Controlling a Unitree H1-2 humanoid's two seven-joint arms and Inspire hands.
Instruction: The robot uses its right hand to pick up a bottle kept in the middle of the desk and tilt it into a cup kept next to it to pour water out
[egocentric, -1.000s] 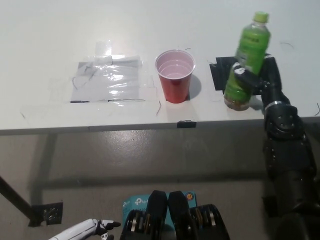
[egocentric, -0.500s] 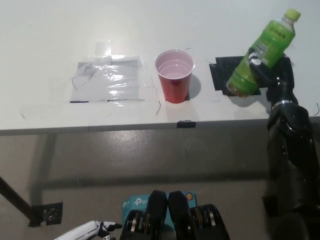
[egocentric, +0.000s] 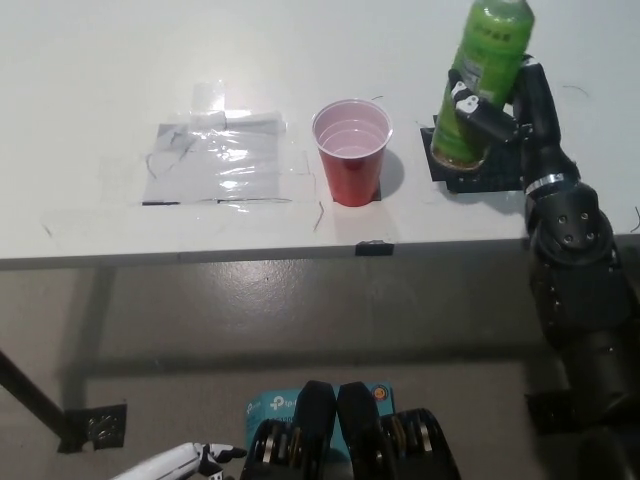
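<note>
green bottle (egocentric: 483, 82) now swung upright, right hand (egocentric: 505, 110) fingers clamped on it, beside red cup (egocentric: 351, 152).

The bottle (egocentric: 482, 82) is green plastic with a green label bearing dark green print. Its top runs past the upper edge of the picture, so its cap cannot be seen. It stands almost upright, leaning only slightly, and its brownish base hangs over a black patch to the right of the cup (egocentric: 351, 151). The black right hand (egocentric: 497, 112) wraps around its lower half. The cup is red plastic with a pale, whitish inside and stands upright with its mouth open. It sits apart from the bottle, to the bottle's left, and nearer the desk's front edge than the bottle's top.
</note>
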